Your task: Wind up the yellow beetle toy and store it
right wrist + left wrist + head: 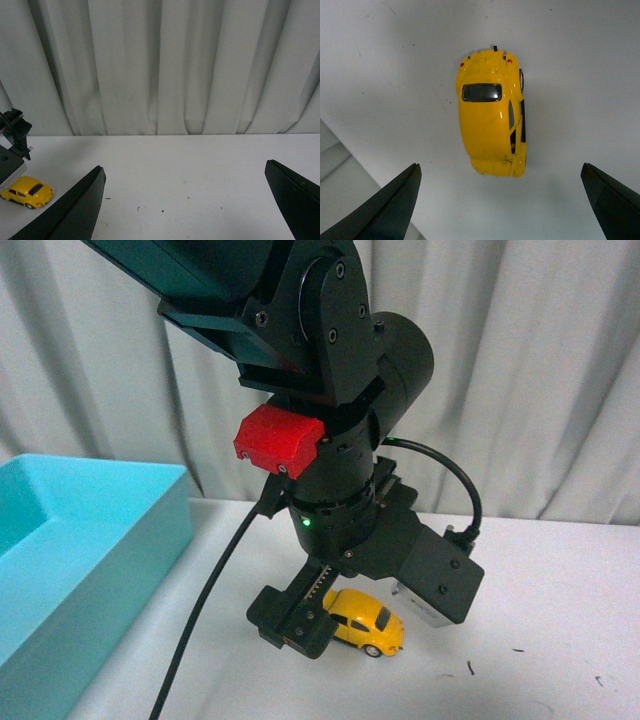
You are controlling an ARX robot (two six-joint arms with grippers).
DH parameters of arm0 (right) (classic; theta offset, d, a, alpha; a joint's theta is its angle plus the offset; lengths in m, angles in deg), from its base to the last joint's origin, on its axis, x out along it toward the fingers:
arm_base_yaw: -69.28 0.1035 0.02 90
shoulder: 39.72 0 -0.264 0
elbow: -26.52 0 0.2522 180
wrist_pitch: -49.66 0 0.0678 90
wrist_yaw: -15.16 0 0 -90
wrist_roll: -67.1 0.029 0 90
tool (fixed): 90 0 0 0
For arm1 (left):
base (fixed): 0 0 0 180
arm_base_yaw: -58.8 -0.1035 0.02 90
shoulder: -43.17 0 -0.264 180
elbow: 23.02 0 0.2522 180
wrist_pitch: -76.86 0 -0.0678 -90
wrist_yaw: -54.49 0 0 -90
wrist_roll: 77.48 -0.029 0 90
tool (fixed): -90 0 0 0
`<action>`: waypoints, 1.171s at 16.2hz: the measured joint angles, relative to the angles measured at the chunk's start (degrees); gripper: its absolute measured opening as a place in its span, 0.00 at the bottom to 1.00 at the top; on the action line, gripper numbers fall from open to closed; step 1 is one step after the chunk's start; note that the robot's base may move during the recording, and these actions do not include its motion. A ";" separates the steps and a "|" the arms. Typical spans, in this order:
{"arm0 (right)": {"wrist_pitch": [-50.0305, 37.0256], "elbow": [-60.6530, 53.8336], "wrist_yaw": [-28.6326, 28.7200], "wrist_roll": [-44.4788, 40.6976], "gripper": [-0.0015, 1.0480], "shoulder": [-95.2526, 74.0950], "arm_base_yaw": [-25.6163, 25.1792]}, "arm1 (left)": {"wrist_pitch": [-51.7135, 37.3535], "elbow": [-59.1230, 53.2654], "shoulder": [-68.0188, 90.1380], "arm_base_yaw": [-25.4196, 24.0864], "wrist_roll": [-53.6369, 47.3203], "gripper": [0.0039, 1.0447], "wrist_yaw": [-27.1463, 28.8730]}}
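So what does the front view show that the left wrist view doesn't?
Only front: a turquoise plastic bin on the left, pale curtain, and the left arm's black wrist with its red block. Only left wrist: the left gripper open, fingertips touching nothing. Both: the small glossy yellow beetle toy upright on the white table.

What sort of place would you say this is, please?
Probably a robot lab or demo bench: a plain white table, a pleated grey curtain as backdrop, and just a toy and a turquoise bin set out.
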 joint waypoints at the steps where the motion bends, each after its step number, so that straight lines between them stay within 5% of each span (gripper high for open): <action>1: 0.00 0.00 0.00 0.00 0.94 0.00 0.00 | 2.40 2.51 1.70 0.31 2.86 0.94 0.79; 4: 0.00 0.00 0.02 0.00 0.94 0.00 0.00 | 9.22 11.50 8.07 2.19 8.20 0.94 0.00; 13: 0.02 0.00 0.00 0.00 0.94 0.00 0.00 | 6.67 14.84 15.39 0.52 29.11 0.94 5.25; 19: 0.00 0.00 0.00 0.00 0.94 0.00 0.00 | 6.56 15.15 15.37 0.94 27.08 0.42 3.67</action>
